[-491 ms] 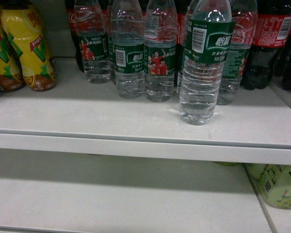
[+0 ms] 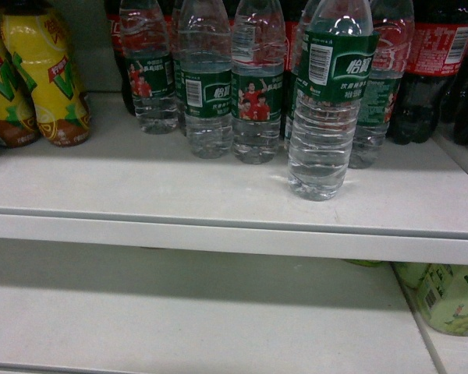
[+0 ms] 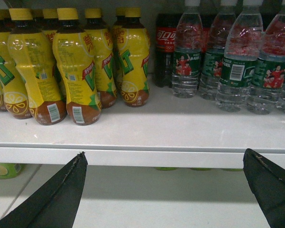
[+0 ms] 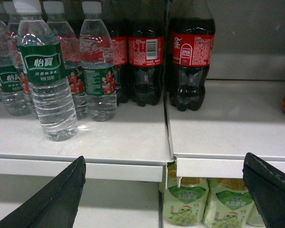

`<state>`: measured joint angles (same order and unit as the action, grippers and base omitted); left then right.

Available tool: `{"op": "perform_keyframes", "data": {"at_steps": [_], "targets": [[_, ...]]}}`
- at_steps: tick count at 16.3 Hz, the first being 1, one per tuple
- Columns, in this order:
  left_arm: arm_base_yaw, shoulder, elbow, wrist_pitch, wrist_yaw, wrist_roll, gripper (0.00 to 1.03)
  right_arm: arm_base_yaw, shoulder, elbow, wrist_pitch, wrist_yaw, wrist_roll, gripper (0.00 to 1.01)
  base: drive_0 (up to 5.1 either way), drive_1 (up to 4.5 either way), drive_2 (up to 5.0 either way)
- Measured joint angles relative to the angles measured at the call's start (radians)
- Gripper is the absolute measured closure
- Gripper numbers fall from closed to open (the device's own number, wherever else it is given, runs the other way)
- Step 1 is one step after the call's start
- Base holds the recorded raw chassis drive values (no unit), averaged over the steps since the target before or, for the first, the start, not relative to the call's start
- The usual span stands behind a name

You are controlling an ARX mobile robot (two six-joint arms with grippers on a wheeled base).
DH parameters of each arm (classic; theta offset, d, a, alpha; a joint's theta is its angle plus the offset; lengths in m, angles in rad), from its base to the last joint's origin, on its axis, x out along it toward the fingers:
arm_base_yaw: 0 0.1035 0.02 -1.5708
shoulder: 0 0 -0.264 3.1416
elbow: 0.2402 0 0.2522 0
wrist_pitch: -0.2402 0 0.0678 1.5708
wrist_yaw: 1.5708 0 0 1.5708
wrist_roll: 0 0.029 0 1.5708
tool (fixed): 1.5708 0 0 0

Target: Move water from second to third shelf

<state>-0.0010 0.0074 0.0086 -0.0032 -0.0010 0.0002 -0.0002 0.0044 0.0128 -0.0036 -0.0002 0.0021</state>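
Note:
One water bottle, clear and ribbed with a green label, stands upright in front of the row of water bottles on the upper white shelf. The same front water bottle shows in the right wrist view, up and to the left of my right gripper, which is open and empty below the shelf edge. My left gripper is also open and empty, level with the shelf's front lip, with water bottles up to its right. Neither gripper shows in the head view.
Yellow drink bottles fill the shelf's left side and dark cola bottles its right. The lower shelf holds pale green grape drinks at the right. A seam splits the upper shelf.

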Motion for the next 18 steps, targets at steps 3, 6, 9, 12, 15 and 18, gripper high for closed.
{"op": "perform_keyframes", "data": {"at_steps": [3, 6, 9, 12, 15, 18], "targets": [[0.0, 0.0, 0.0, 0.0, 0.0, 0.0, 0.05, 0.0, 0.0, 0.0, 0.0, 0.0, 0.0, 0.03, 0.0, 0.0, 0.0], [0.0, 0.0, 0.0, 0.0, 0.0, 0.0, 0.05, 0.0, 0.0, 0.0, 0.0, 0.0, 0.0, 0.03, 0.0, 0.0, 0.0], [0.0, 0.0, 0.0, 0.0, 0.0, 0.0, 0.05, 0.0, 0.0, 0.0, 0.0, 0.0, 0.0, 0.03, 0.0, 0.0, 0.0], [0.0, 0.0, 0.0, 0.001, 0.003, 0.0, 0.05, -0.127, 0.175, 0.072, -0.121, -0.264, 0.11, 0.03, 0.0, 0.0, 0.0], [0.0, 0.0, 0.0, 0.0, 0.0, 0.0, 0.05, -0.129, 0.436, 0.202, 0.149, -0.367, 0.144, 0.03, 0.0, 0.0, 0.0], [0.0, 0.0, 0.0, 0.0, 0.0, 0.0, 0.05, 0.021, 0.764, 0.358, 0.395, -0.289, 0.143, 0.03, 0.0, 0.0, 0.0]]}}
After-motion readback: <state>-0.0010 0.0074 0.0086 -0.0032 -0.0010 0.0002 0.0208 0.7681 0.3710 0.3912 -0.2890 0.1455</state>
